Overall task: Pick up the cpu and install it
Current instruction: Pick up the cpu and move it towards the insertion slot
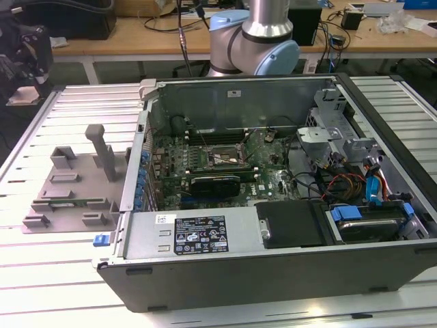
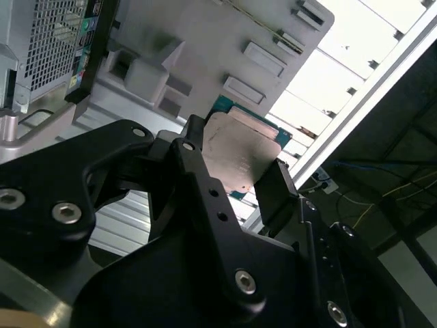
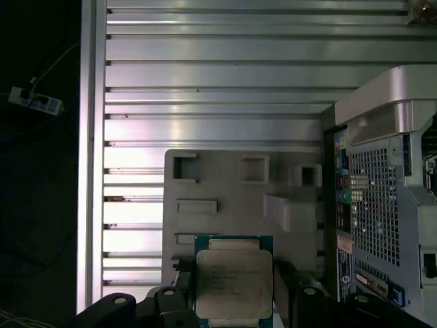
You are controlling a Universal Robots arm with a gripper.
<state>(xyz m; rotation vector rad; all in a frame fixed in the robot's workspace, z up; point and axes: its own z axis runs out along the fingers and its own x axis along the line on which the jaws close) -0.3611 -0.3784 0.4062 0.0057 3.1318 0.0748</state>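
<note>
Currently the gripper [image 3: 234, 304] is clamping the cpu [image 3: 234, 283] by two opposite edges, with one black finger [image 3: 183, 294] pressing on each side. In the first wrist view the cpu is facing the camera squarely, its silvery lid sitting inside a green rim. It is showing against the grey fixture [image 3: 239, 198], which is lying on the slatted table [image 3: 205, 68] beside the case [image 3: 382, 171]. In the second wrist view the cpu [image 2: 239, 154] is appearing obliquely between the fingers. The exterior view is showing the open case interior. The socket [image 1: 222, 158] is sitting near frame centre, and a black card [image 1: 215, 183] is lying just below it. The fixture is lying at the exterior view's left, and the arm [image 1: 259, 41] is rising at top centre.
</note>
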